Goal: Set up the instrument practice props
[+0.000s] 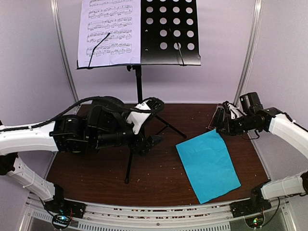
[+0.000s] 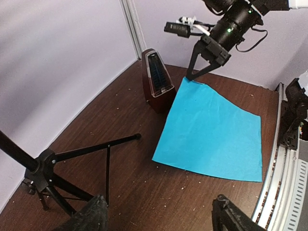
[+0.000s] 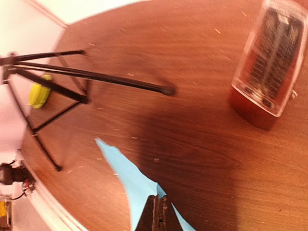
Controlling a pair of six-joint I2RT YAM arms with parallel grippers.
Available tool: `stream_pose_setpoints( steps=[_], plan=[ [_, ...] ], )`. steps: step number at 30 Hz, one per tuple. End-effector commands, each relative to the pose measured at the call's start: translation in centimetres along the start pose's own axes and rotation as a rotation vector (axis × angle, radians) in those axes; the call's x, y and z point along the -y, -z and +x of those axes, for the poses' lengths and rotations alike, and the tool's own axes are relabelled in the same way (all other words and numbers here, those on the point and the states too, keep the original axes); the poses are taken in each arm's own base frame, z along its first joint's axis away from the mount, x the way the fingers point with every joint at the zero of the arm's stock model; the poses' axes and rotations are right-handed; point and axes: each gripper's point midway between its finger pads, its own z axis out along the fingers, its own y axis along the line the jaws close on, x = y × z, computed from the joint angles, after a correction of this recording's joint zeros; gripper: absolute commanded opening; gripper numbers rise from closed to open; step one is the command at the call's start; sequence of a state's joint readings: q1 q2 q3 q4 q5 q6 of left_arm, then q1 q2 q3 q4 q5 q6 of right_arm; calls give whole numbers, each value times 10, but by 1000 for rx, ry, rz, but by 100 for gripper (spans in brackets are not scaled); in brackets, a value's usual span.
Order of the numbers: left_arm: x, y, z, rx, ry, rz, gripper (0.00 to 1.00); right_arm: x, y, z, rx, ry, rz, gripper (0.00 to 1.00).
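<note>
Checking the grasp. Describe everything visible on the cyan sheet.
The cyan sheet is a plain, unprinted rectangle of thin paper, hanging askew above the dark wooden table. Its far corner is pinched in the shut right pincer and is held well up; the rest hangs from it. The metronome stands beside that corner.

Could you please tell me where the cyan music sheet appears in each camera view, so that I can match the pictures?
Top external: the cyan music sheet hangs from the right gripper, right of centre.
Left wrist: centre-right, its far corner at the tips of the right gripper.
Right wrist: a pale blue sliver at bottom centre, running up into the shut fingers.
Shared landmark: the music stand's tripod legs.
</note>
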State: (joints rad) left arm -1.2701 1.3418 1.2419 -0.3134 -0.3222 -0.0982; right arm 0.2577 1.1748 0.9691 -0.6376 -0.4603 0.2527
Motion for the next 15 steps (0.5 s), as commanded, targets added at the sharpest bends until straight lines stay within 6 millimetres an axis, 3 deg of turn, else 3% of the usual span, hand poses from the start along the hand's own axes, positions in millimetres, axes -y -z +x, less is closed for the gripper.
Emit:
stream_pose_setpoints(
  steps=[1,9,15],
  plan=[
    [12,-6,-19,49,12,95,78,-49,40,-3,100,74,-209,0],
    [31,-31,-15,-12,-23,209,83,-105,97,8,188,122,-409,0],
    [36,-37,-29,-11,-86,245,86,-135,126,31,135,220,-495,0]
  ],
)
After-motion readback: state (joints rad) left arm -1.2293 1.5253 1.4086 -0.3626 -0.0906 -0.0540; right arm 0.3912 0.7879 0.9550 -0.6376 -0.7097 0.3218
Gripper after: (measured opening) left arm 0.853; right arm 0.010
